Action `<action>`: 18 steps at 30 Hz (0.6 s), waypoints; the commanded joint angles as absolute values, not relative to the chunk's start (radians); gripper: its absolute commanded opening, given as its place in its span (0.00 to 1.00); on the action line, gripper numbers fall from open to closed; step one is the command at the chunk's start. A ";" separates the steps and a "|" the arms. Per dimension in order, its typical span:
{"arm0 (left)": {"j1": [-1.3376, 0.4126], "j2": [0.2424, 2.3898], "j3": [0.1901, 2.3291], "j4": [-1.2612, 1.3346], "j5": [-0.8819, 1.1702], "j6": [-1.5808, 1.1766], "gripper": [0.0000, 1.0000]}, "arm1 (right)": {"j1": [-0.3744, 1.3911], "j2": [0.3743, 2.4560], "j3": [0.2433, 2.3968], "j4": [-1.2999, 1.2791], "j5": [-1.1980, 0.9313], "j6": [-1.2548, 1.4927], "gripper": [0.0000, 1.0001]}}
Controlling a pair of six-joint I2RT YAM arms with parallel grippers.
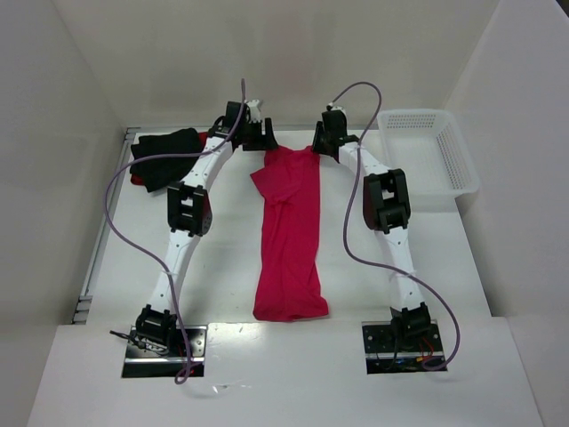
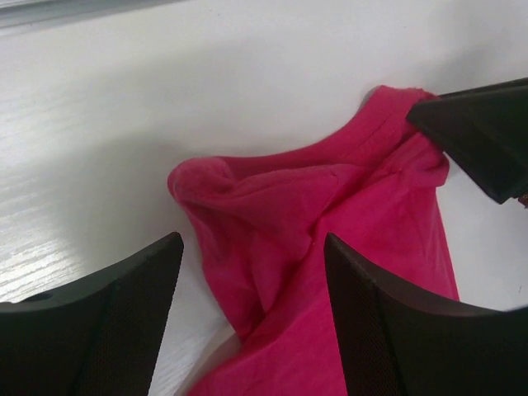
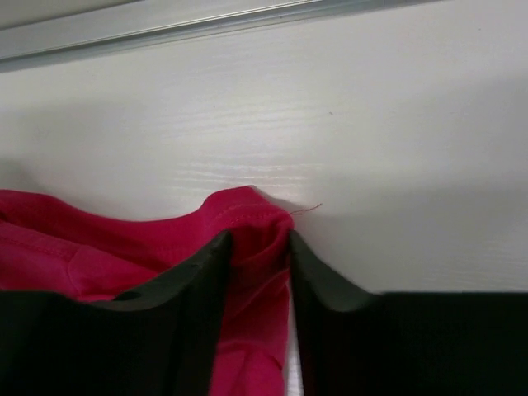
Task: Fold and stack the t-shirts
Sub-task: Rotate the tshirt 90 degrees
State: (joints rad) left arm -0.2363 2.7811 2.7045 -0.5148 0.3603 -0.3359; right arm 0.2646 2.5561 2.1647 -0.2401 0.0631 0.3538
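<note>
Long narrow crimson-pink t-shirt point(image 1: 289, 231), top edge rumpled, right fingers point(image 3: 165, 330) pinching it, left fingers point(image 2: 99, 322) spread

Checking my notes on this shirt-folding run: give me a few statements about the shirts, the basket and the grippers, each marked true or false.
1. The pink shirt lies as a long narrow strip down the middle of the table. True.
2. A folded shirt sits in the basket. False: no shirt shows in it.
3. The left gripper is clamped on the black shirt. False: its fingers stand apart over the far end of the pink shirt, and the black shirt lies apart at the far left.
4. The right gripper has a fold of the pink shirt pinched between its fingers. True.
</note>
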 commanded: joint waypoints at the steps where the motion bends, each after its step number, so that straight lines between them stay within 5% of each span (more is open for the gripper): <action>1: -0.242 2.807 2.724 -0.545 0.344 -0.305 0.77 | 0.250 2.585 2.243 -0.244 0.043 0.328 0.36; 8: -0.242 2.850 2.776 -0.534 0.333 -0.314 0.45 | 0.241 2.606 2.293 -0.255 0.034 0.328 0.06; 12: -0.242 2.870 2.795 -0.502 0.342 -0.334 0.28 | 0.241 2.626 2.330 -0.255 0.043 0.328 0.03; 18: -0.242 2.879 2.819 -0.502 0.278 -0.344 0.17 | 0.241 2.635 2.375 -0.264 0.043 0.316 0.03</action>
